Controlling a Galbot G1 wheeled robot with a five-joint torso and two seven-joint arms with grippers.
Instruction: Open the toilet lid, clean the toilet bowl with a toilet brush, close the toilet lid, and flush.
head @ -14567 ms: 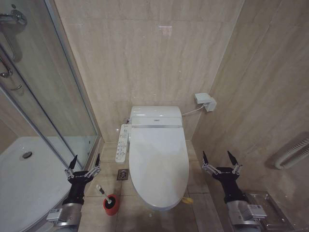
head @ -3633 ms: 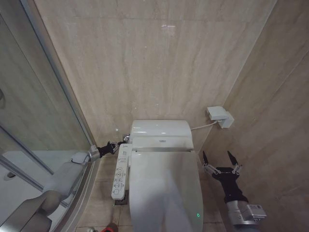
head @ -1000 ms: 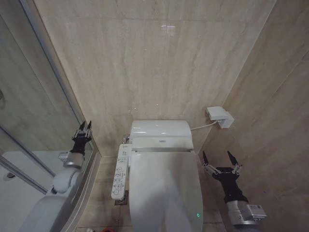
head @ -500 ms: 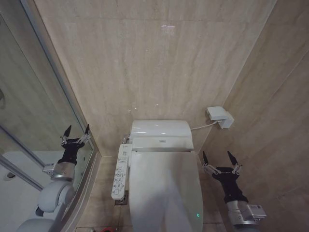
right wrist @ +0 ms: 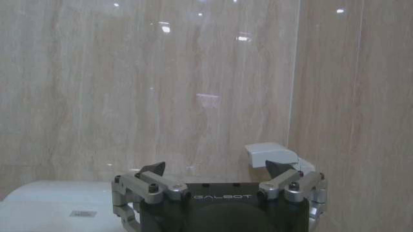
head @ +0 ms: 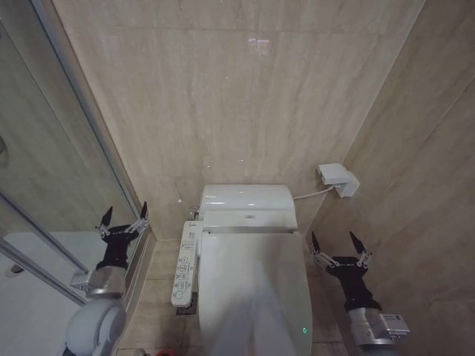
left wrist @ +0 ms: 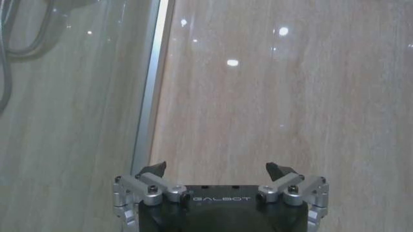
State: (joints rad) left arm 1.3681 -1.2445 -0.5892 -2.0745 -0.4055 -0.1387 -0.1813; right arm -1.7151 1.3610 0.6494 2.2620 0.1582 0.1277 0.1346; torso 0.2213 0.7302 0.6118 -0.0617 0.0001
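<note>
- Beside the toilet on its left, the left gripper [head: 124, 218] stands with its two dark fingers spread wide and pointing level at the back wall, holding nothing; its arm rises from the near left corner with the wrist roughly level.
- Just behind it runs the metal frame of the glass shower screen [head: 89, 126], which the left wrist view shows close ahead of the splayed fingertips [left wrist: 154, 169].
- On the toilet's right, the right gripper [head: 338, 244] also points level at the back wall, fingers wide apart and empty, its forearm coming up from the near right corner.
- Between the two arms lies the toilet lid [head: 256, 285], shut flat over the bowl, a small green light near its near right edge.
- A button panel [head: 186, 262] juts from the toilet's left side, near the left gripper but apart from it.
- Farther right, a white wall box [head: 338, 180] sits on the tiled wall, also seen beyond the right gripper's fingers [right wrist: 281, 168].
</note>
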